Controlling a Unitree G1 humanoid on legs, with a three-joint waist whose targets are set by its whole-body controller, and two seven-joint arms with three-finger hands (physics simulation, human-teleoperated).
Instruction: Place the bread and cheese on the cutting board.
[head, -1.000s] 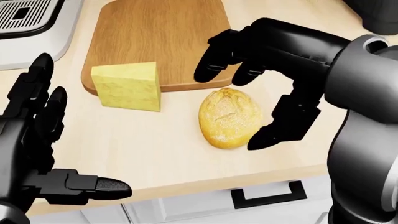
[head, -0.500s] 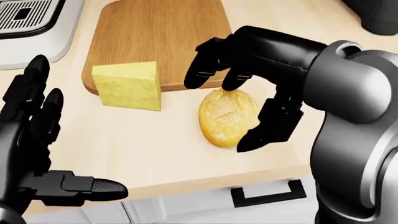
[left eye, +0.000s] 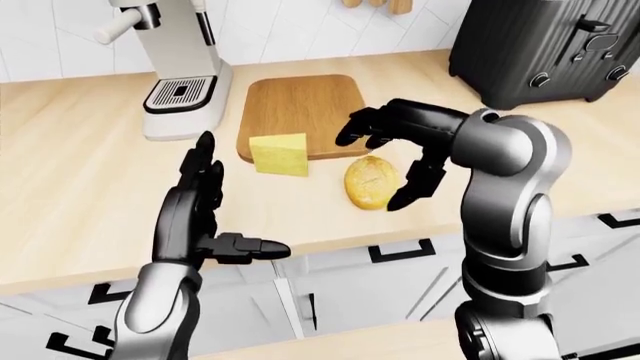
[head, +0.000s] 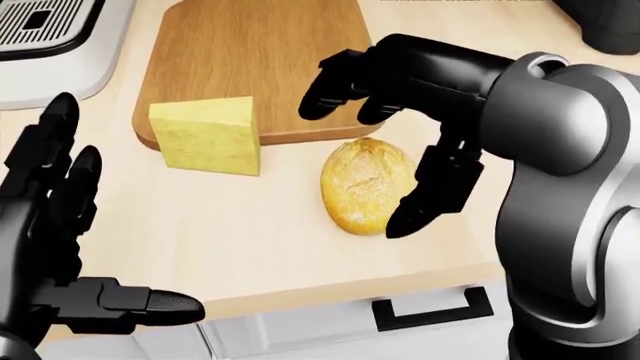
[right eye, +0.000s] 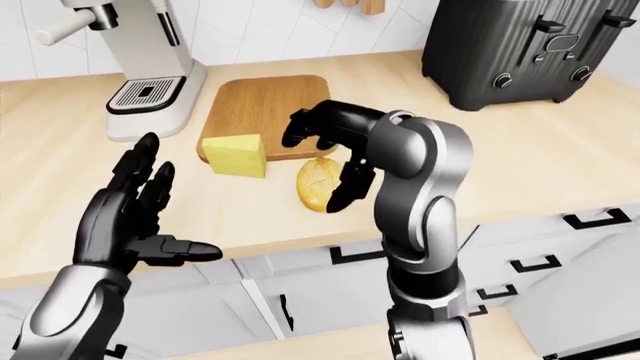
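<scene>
The brown wooden cutting board (head: 250, 60) lies at the top of the head view. A yellow cheese wedge (head: 205, 136) stands at its lower left corner, overlapping the board's edge. The golden bread roll (head: 366, 186) lies on the counter just below the board's lower edge. My right hand (head: 372, 159) is open over the roll, with its fingers (head: 335, 86) above the board's edge and its thumb (head: 430, 191) close by the roll's right side. Whether the thumb touches the roll is unclear. At the lower left my left hand (head: 110, 225) is spread open and holds nothing.
A white coffee machine (left eye: 180, 67) stands left of the board and a black toaster (left eye: 540, 45) at the top right. The counter's near edge (head: 300, 296) runs just below the roll, with white drawers and black handles (head: 435, 311) under it.
My right arm has swung left, bringing the thumb closer to the roll's right side. The roll, cheese and left hand have hardly moved.
</scene>
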